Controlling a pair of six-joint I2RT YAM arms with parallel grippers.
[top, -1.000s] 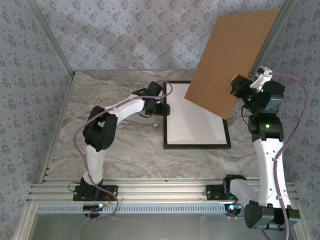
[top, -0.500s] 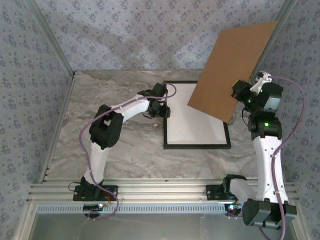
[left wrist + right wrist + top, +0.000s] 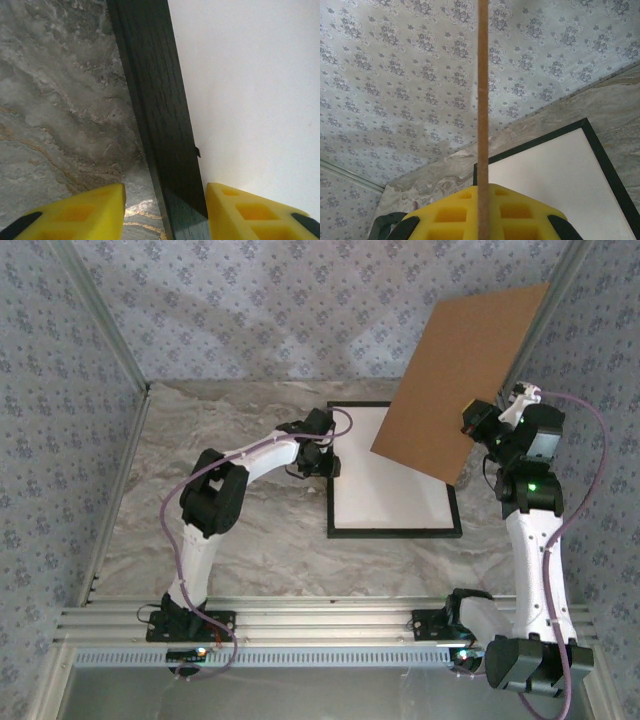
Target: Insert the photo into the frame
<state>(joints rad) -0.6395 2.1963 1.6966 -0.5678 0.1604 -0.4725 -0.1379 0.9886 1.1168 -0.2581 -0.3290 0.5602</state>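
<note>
We see left fingers (image 3: 75, 214) parted astride the frame (image 3: 160, 125)'s edge, right fingers (image 3: 520, 216) clenching the raised backing board (image 3: 460, 380).

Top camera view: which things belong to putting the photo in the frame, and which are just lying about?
In the job: frame; white sheet inside it, maybe the photo face down; backing board, gripped by the right tool; left tool straddling the frame's edge.
Just there: table; patterned walls.
</note>
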